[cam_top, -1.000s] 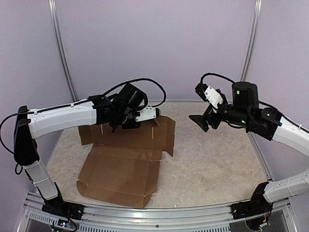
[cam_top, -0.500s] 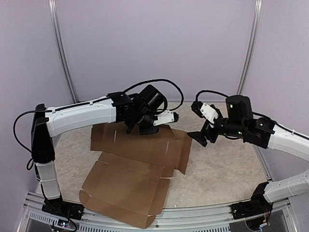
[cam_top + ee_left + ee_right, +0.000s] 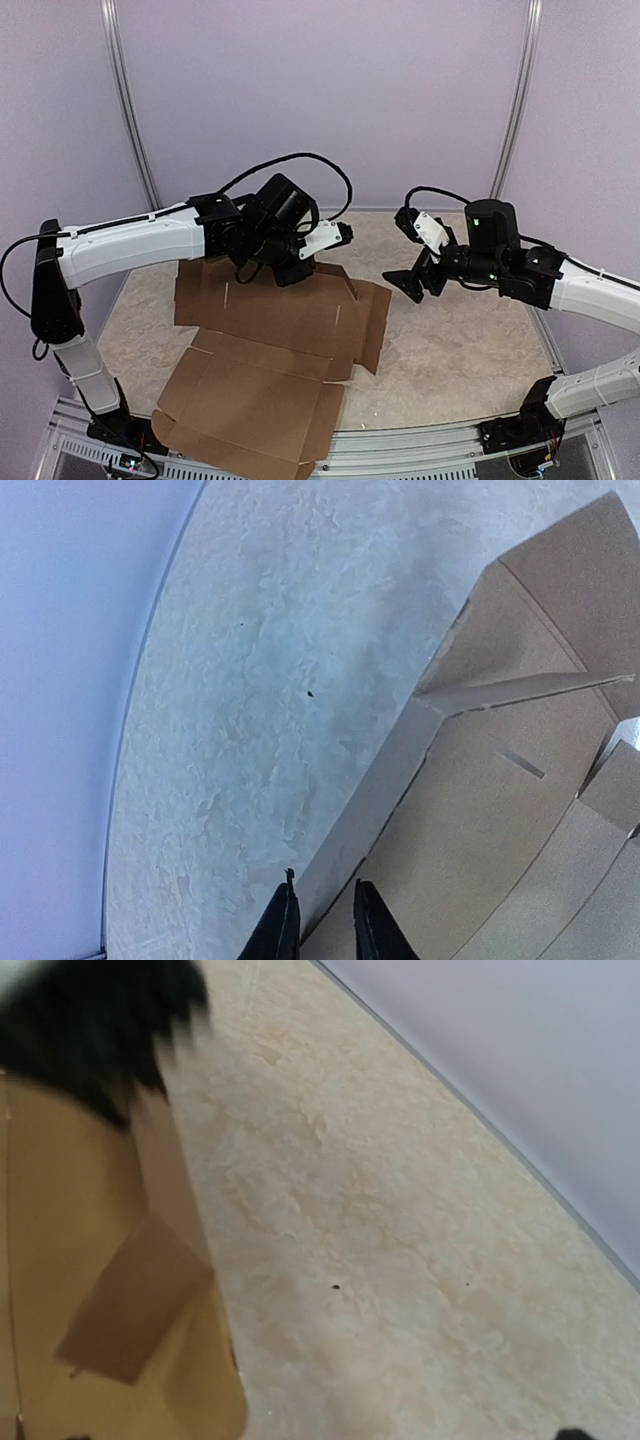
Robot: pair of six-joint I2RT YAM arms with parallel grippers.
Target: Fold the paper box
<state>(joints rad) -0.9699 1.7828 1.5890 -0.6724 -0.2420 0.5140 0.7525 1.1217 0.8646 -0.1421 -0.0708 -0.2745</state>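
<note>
The paper box [image 3: 270,330] is a flat brown cardboard sheet with flaps and slits, spread over the left half of the table. Its near panel reaches the front rail. My left gripper [image 3: 292,272] sits at the sheet's far edge. In the left wrist view its black fingertips [image 3: 283,925] stand a little apart astride a raised edge flap of the paper box [image 3: 500,810], so this gripper is open. My right gripper [image 3: 408,285] hovers open just right of the sheet's right flap, holding nothing. The right wrist view shows the paper box [image 3: 90,1280] at the left.
The pale stone-patterned table [image 3: 460,340] is walled by lilac panels with two metal posts [image 3: 130,120] at the back. A metal rail [image 3: 400,440] runs along the near edge. The left arm shows as a black blur [image 3: 90,1020] in the right wrist view.
The left arm dragged the sheet right, then back left and nearer the front edge. Its fingers have parted slightly on the flap. The right gripper came down and leftward toward the sheet.
</note>
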